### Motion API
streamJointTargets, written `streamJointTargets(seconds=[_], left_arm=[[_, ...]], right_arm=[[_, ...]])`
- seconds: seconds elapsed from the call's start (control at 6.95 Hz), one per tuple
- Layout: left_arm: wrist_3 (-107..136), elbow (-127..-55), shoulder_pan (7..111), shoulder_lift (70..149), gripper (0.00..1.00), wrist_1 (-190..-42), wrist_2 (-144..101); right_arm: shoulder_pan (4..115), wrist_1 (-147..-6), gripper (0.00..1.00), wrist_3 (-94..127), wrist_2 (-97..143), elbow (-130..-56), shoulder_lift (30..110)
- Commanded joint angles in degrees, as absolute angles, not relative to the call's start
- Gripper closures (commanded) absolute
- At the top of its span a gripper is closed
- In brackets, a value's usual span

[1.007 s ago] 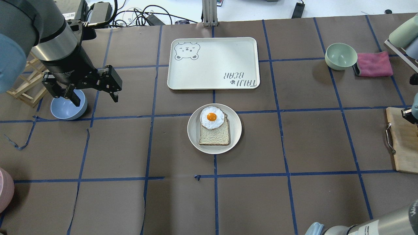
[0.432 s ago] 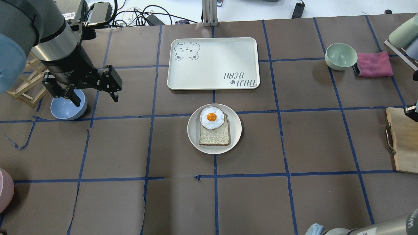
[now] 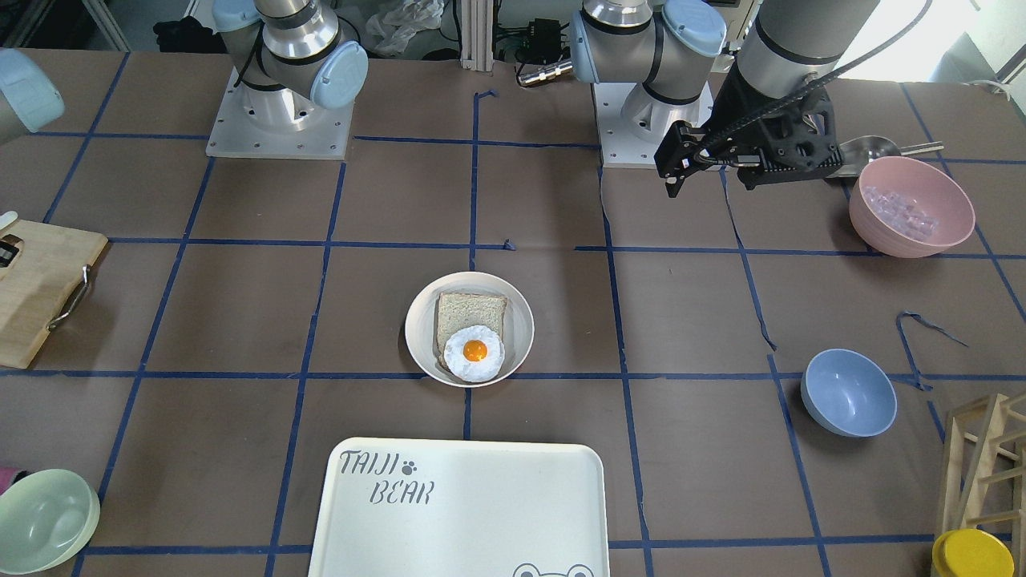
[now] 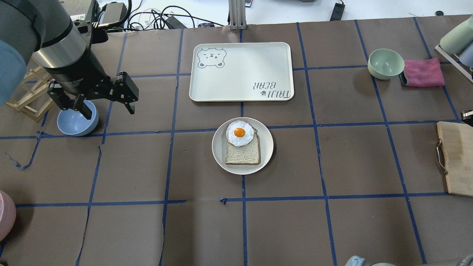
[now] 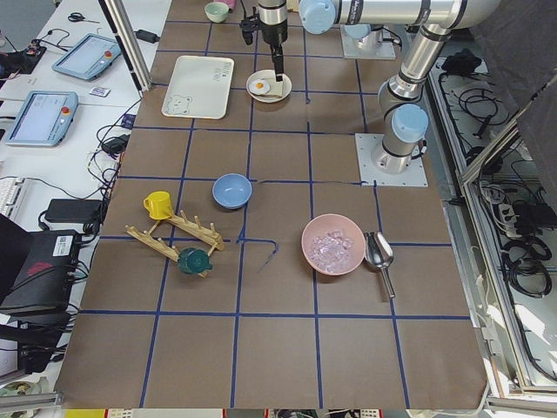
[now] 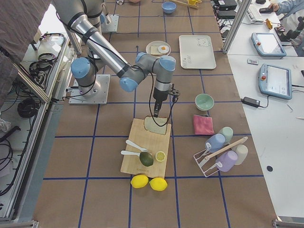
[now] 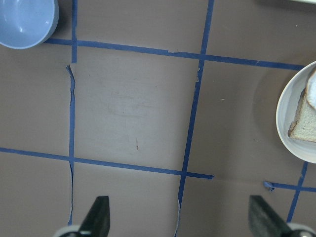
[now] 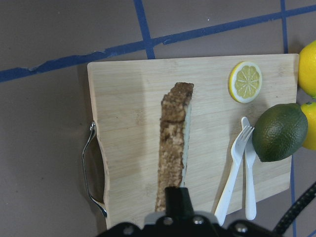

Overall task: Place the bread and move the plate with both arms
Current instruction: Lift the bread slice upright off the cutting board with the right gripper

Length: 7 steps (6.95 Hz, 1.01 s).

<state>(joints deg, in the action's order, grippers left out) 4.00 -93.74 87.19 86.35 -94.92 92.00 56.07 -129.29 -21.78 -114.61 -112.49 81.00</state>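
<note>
The bread hangs edge-on, dark brown crust showing, in my right gripper, which is shut on it above the wooden cutting board. In the overhead view only a bit of this gripper shows at the right edge. The cream plate sits mid-table and holds a paler slice with a fried egg. My left gripper is open and empty, hovering far left of the plate beside a blue bowl. The plate's rim shows in the left wrist view.
The white TAIJI BEAR tray lies just beyond the plate. A lemon slice, lime and a white fork and knife lie on the board. A green bowl, pink cloth and pink bowl stand around.
My right gripper has moved up and is still at the edge of the overhead view. My left gripper stays open and has barely shifted.
</note>
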Motion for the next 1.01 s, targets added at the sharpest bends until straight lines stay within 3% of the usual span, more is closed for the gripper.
streamJointTargets(seconds=[0.0, 0.43, 0.58, 0.86], left_arm=[[2.82, -93.69, 87.19, 86.22, 0.00, -95.18, 91.93], [1.85, -93.61, 87.19, 86.83, 0.00, -95.19, 91.85], [1.85, -93.69, 87.19, 86.57, 0.00, -95.27, 92.45], [1.85, -93.78, 87.19, 86.57, 0.00, -95.36, 92.38]], right_arm=[[61.66, -126.76, 1.00, -18.66, -115.05, -112.24, 84.97], [78.85, -115.28, 1.00, -2.62, -111.98, -108.83, 86.66], [86.58, -106.96, 1.00, 7.11, -110.75, -104.89, 86.40], [100.74, -103.81, 1.00, 21.11, -105.92, -97.68, 83.43]])
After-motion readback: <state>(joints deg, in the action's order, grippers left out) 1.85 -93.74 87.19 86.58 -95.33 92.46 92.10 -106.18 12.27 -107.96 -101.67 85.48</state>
